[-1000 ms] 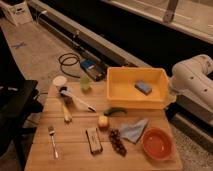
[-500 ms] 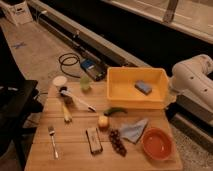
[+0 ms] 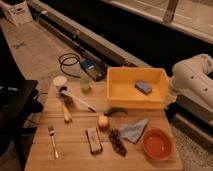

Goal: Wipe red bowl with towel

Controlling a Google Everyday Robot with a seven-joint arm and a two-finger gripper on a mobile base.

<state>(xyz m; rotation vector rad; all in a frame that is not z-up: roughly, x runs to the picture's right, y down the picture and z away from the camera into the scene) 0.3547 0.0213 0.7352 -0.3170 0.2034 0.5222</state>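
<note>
The red bowl [image 3: 157, 143] sits upright near the front right corner of the wooden table [image 3: 75, 156]. The light grey-blue towel [image 3: 132, 131] lies crumpled just left of the bowl, close to its rim. Only my white arm [image 3: 192, 80] shows, bent at the right edge beside the yellow tub. My gripper is out of view beyond that arm, well away from bowl and towel. It stands open, and neither bowl nor towel is held.
A big yellow tub [image 3: 137, 73] holding a blue sponge [image 3: 143, 88] stands at the back right. Grapes [image 3: 117, 142], an apple [image 3: 103, 121], a dark bar [image 3: 93, 140], a fork [image 3: 52, 141], a brush [image 3: 77, 100] and a green cup [image 3: 85, 82] fill the rest of the table.
</note>
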